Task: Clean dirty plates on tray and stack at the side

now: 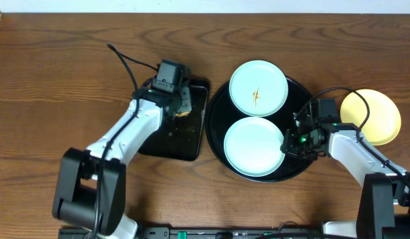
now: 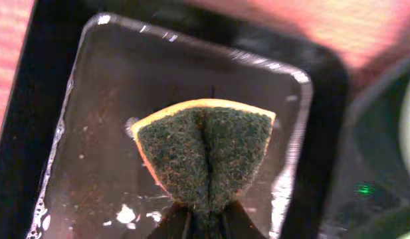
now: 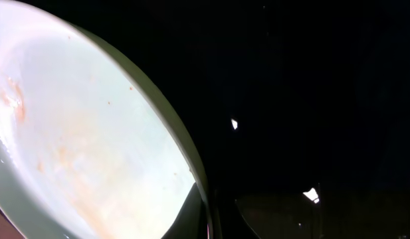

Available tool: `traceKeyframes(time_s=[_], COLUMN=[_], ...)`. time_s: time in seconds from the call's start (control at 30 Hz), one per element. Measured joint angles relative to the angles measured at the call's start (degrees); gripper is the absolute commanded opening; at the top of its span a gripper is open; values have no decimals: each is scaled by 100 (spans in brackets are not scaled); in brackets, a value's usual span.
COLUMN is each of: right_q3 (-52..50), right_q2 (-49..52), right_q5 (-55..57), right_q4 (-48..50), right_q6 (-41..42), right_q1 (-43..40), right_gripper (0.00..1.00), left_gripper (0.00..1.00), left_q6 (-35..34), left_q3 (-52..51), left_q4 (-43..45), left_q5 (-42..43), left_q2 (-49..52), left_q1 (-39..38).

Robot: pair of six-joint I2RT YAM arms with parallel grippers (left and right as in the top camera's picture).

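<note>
fingers on the left (image 2: 173, 227) pinch a sponge (image 2: 205, 153); fingers on the right (image 1: 292, 141) sit by the near plate (image 1: 253, 146), grip unclear. it and the smeared far plate (image 1: 258, 87) await cleaning on the round tray (image 1: 219, 106); yellow plate (image 1: 372, 116) lies aside on the worktop (image 1: 58, 66).

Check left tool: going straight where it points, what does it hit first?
Probably the small tray, its wet floor, with the sponge pinched in the left tool landing first; remaining gap unclear.

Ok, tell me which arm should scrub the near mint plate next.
Left. The left pincer grips the sponge; the right pincer is at the near plate's rim, holding no sponge.
</note>
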Motion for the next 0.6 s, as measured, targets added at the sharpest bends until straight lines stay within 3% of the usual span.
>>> traceKeyframes(time_s=[0.13,0.27,0.57,0.6], right_q3=[2,247,361,361], right_q2=[-503,-1598,-2444,-2487], right_q5=[188,1200,3067,3504], right_q4=[15,214,1054,1084], right_q6=[-98,-120,-796,-852], right_q1=[2,-46,-105,-105], right_gripper=[1,1,1,1], left_gripper=[11,11,8,14], left_q6=[0,0,293,490], left_q3=[0,0,0,0], left_q4=[-24,4,380,494], left_q5=[92,175,461,706], left_q2=[476,837,894,905], left_q1=[87,81,87,92])
